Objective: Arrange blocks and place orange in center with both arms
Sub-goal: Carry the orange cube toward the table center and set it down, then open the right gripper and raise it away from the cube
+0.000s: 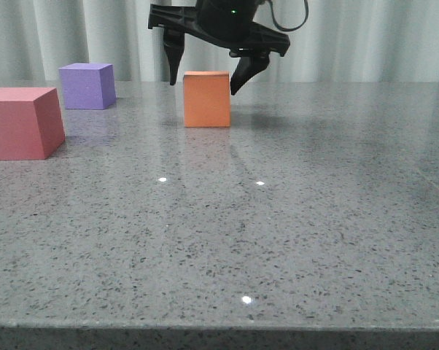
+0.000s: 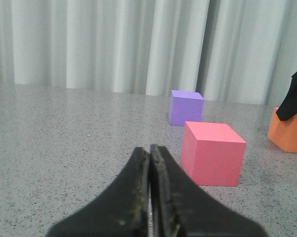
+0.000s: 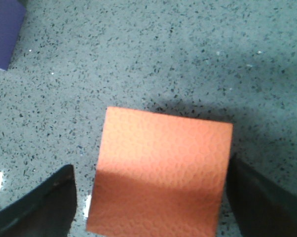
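Orange cube (image 1: 206,99) sits between the right gripper's (image 1: 208,79) spread jaws; descend squarely before closing. Left gripper (image 2: 149,163) rests pressed together.

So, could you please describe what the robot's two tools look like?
Both are matte black. The right tool has two pointed, claw-like fingers under a wide black body, a small green light and a dark looping cable. The left tool shows two broad fingers tapering to narrow tips.

My front camera looks low across the worktop (image 1: 278,240); my right wrist camera peers close down on the orange cube (image 3: 161,173), which both share.
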Robot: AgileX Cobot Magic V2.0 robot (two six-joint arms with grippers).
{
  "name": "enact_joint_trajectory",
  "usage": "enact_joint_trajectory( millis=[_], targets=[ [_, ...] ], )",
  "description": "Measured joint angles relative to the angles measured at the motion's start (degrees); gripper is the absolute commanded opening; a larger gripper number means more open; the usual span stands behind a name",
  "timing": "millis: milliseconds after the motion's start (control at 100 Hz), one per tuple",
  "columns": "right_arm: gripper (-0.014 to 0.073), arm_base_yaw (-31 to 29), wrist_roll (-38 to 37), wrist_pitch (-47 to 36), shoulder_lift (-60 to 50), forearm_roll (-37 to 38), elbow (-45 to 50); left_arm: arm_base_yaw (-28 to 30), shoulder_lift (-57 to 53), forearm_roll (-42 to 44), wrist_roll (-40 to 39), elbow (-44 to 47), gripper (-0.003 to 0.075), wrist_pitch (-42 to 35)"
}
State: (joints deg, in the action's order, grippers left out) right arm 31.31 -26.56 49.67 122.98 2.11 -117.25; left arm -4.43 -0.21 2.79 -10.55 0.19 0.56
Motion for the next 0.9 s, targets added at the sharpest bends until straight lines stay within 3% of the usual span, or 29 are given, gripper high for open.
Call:
enact_joint_trajectory(
  millis=[310,640,900],
  targets=[
    [0.0635,0.08,0.13,1.94,-3.06,1.83,-0.19,0.00,0.00,0.00,0.00,0.00,-0.0020,0.00],
    [0.0635,-1.84,5.32,12.79,-12.44,14.10,0.10,0.00,0.00,0.00,0.00,0.00,-0.0020,0.00],
    [0.0635,-7.05,7.16,12.08,-21.08,15.38,12.31,0.00,0.00,0.00,0.00,0.00,-0.0020,0.00]
  ],
)
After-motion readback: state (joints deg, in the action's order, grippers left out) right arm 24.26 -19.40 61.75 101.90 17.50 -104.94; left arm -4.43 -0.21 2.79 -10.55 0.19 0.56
